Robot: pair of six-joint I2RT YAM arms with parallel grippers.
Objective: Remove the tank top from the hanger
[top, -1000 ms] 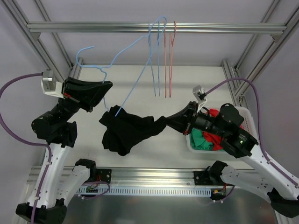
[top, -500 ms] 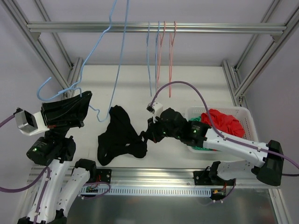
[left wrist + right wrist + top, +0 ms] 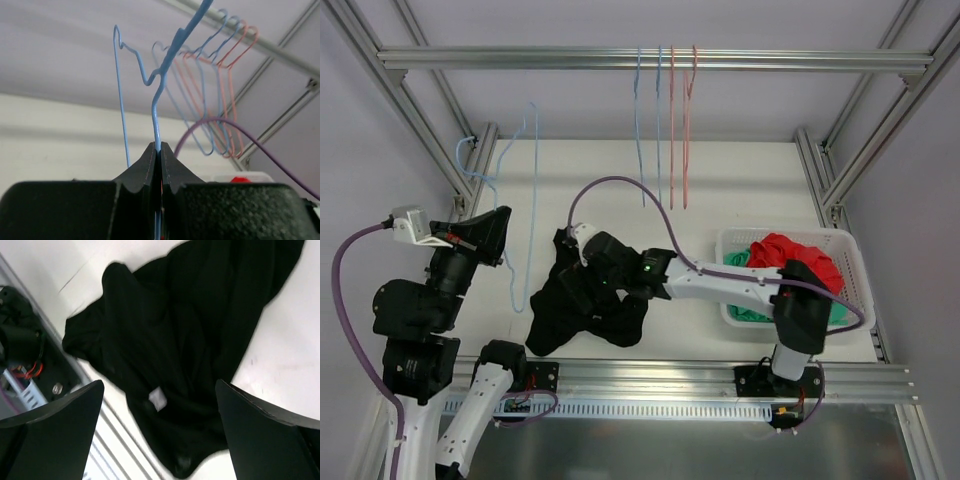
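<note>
The black tank top (image 3: 582, 312) lies crumpled on the white table, off the hanger. In the right wrist view the tank top (image 3: 190, 325) fills the middle, with a small white label showing. My right gripper (image 3: 578, 285) hovers just above it, open (image 3: 159, 385), with nothing between its fingers. The light blue wire hanger (image 3: 531, 200) stands bare to the left of the garment. My left gripper (image 3: 500, 228) is shut on its wire. The left wrist view shows the jaws (image 3: 158, 150) pinched on the hanger (image 3: 159, 90), which rises upward.
A white basket (image 3: 852, 243) with red and green clothes sits at the right. Several blue and pink hangers (image 3: 665, 130) hang from the overhead rail (image 3: 520, 58), also seen as hangers (image 3: 225, 75). Aluminium frame posts stand on both sides.
My right gripper has moved left with the tank top, then opened and let it go onto the table. The left gripper has pulled the hanger left, free of the garment.
</note>
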